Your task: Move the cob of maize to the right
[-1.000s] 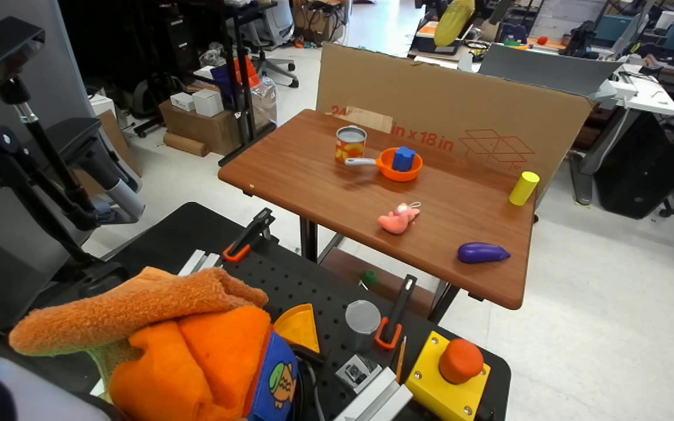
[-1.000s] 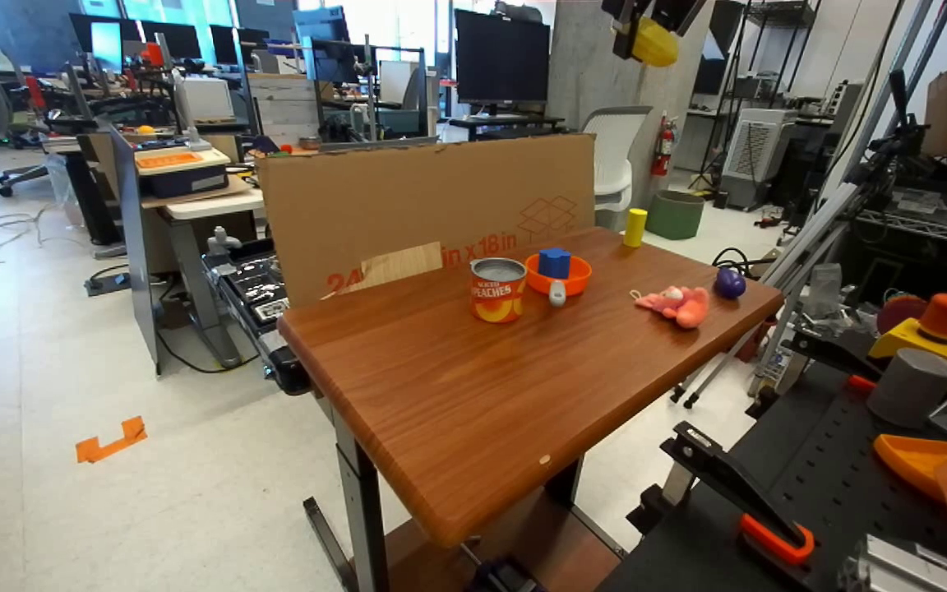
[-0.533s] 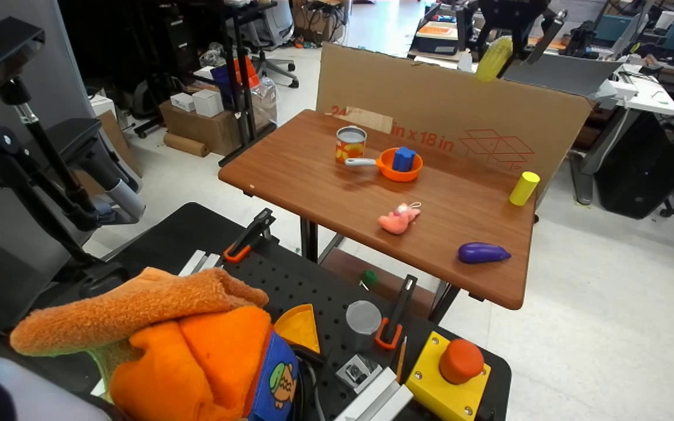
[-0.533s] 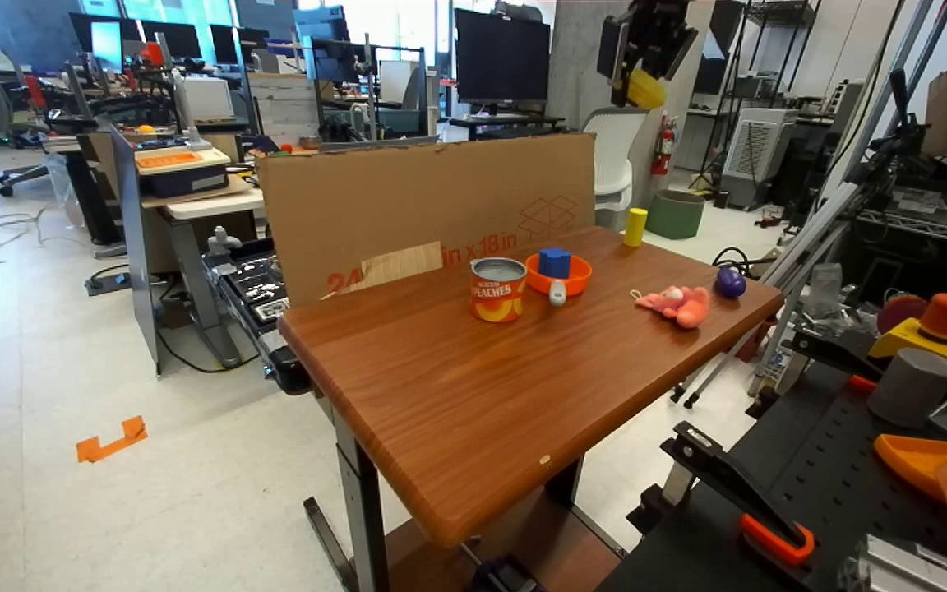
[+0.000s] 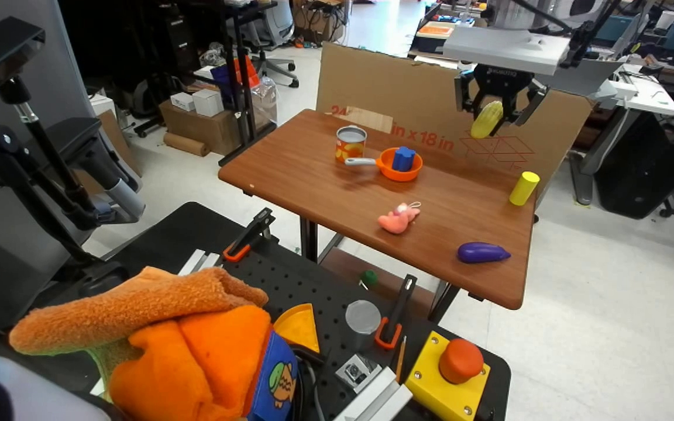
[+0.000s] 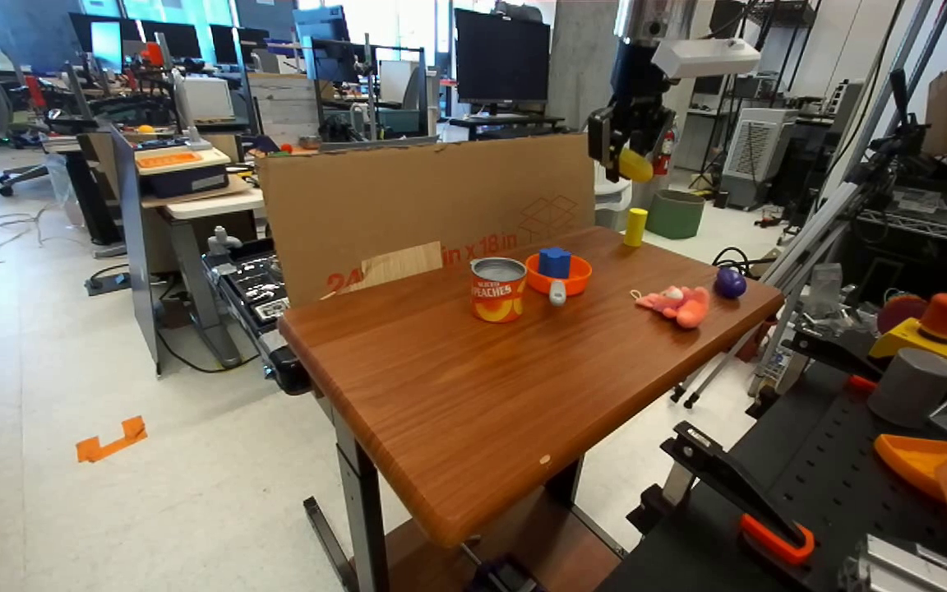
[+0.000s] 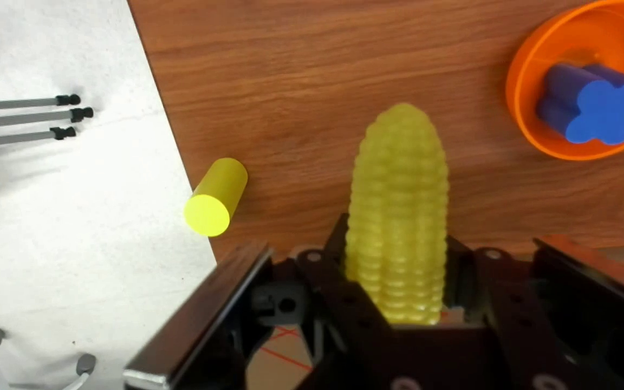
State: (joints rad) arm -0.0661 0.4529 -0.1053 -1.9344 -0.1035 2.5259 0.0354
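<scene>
The cob of maize is yellow and ribbed with kernels. My gripper is shut on it, with a finger on each side of the cob's lower part. In both exterior views the cob is held in the air above the far side of the brown table, tilted, near the cardboard. It also shows in an exterior view. In the wrist view the cob fills the middle, its rounded tip pointing up the picture. The gripper's fingertips are partly hidden behind the cob.
A bright yellow cylinder stands near the table edge. An orange pan holds a blue piece, beside a peaches can. A pink toy and a purple toy lie nearer the front. Cardboard stands behind the table.
My gripper has come down towards the table with the cob in it. More of the arm now shows in both exterior views. The things on the table have not moved.
</scene>
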